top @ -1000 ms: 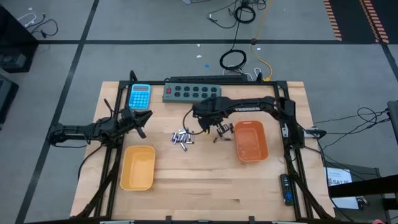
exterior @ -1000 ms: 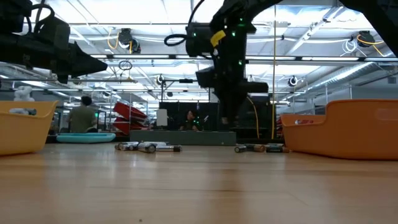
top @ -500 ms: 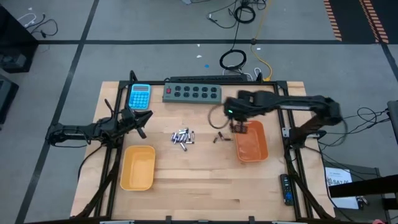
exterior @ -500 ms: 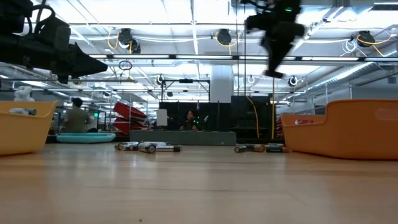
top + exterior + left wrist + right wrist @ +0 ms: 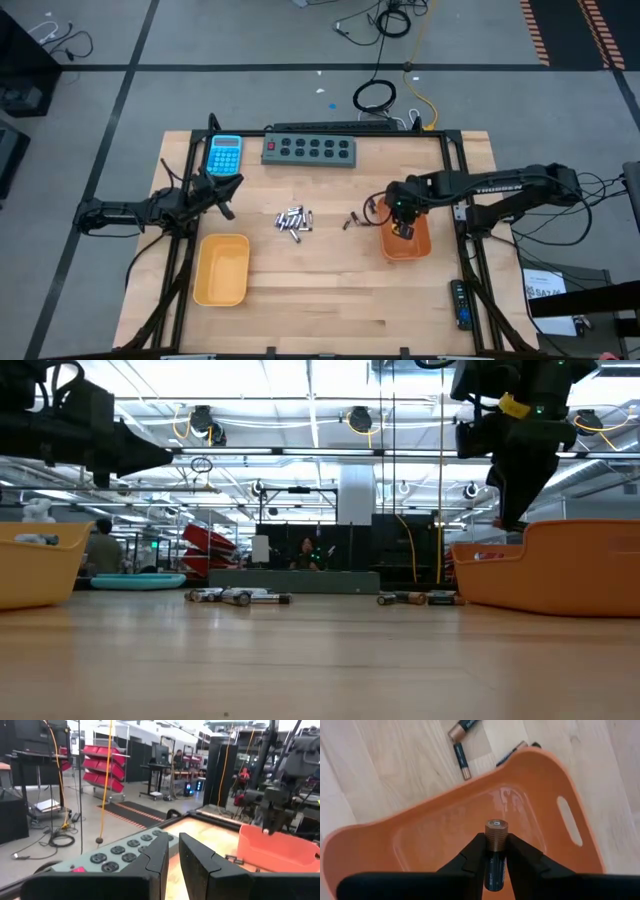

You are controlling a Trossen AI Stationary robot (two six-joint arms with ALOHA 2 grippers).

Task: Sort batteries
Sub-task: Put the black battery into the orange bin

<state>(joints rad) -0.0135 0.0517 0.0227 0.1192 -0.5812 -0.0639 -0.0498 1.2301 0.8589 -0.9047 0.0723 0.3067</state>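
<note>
One battery: clamped upright in right tool
Position: above orange tray
Left tool: nearly closed, empty, bench left

A cluster of small cylindrical batteries lies mid-table between two plastic trays. A calculator and power strip sit along the far edge.

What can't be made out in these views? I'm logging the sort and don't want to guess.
- High view: how many batteries lie in the pile; too small.
- Low view: inside of the orange tray; its wall hides it.
- Low view: the yellow tray; cut off by the edge.
- Right wrist view: the held battery's label; right claw fingers cover it.
</note>
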